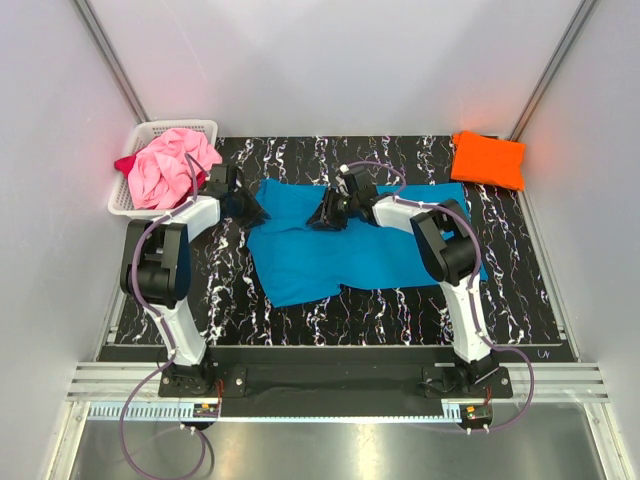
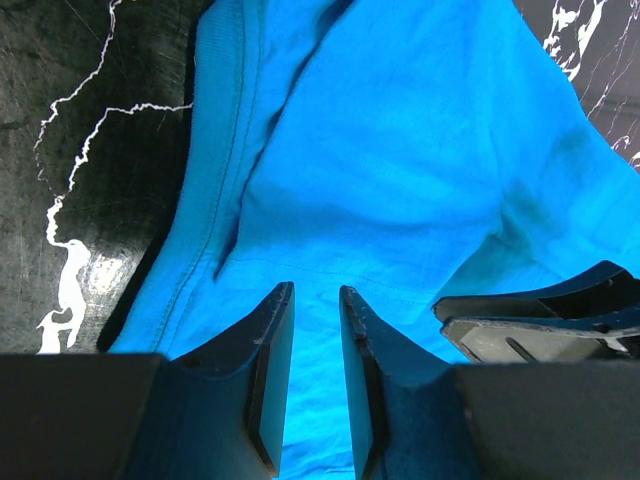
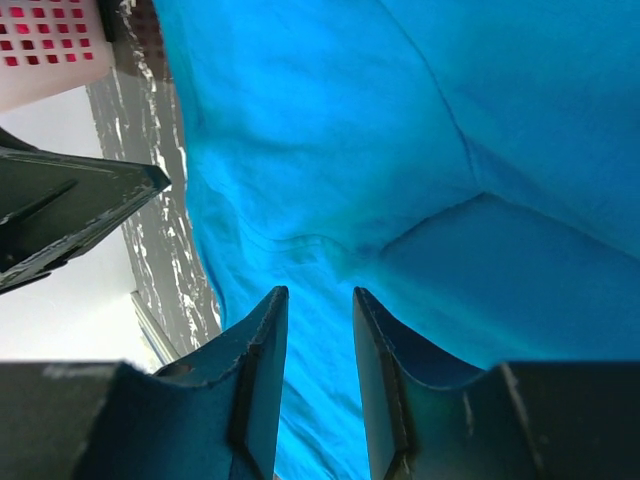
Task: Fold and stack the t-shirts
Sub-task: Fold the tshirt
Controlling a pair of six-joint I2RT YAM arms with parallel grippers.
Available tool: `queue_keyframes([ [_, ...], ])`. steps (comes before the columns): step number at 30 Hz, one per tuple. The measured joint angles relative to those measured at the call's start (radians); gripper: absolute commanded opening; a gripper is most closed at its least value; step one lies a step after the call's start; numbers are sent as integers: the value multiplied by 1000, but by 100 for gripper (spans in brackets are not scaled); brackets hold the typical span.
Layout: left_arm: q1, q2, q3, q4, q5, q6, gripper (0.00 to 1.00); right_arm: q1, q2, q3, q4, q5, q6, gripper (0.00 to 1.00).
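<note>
A turquoise t-shirt (image 1: 350, 245) lies spread on the black marbled mat. My left gripper (image 1: 248, 210) hovers low over its back left edge, jaws a little apart over the hem, nothing between them (image 2: 315, 290). My right gripper (image 1: 322, 218) sits over the shirt's back middle, open, with only cloth (image 3: 400, 150) showing below the gap (image 3: 318, 292). Each wrist view shows the other gripper's fingers (image 2: 540, 320) (image 3: 70, 210) close by. An orange t-shirt (image 1: 488, 158) lies folded at the back right. A pink t-shirt (image 1: 170, 165) and a dark red one (image 1: 125, 163) are bunched in the basket.
A white lattice basket (image 1: 190, 127) stands on the mat's back left corner and shows in the right wrist view (image 3: 50, 50). White walls close in the back and both sides. Bare mat (image 1: 380, 310) lies in front of the turquoise shirt.
</note>
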Motion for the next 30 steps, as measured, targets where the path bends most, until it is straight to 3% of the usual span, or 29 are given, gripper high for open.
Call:
queue_keyframes([
  [14,9,5,0,4,6,0,29,0,64,66,-8,6,-4,38],
  [21,14,5,0,5,7,0,29,1,93,102,-48,15,-18,2],
  [30,17,5,0,5,10,0,29,18,65,100,-114,82,-56,0],
])
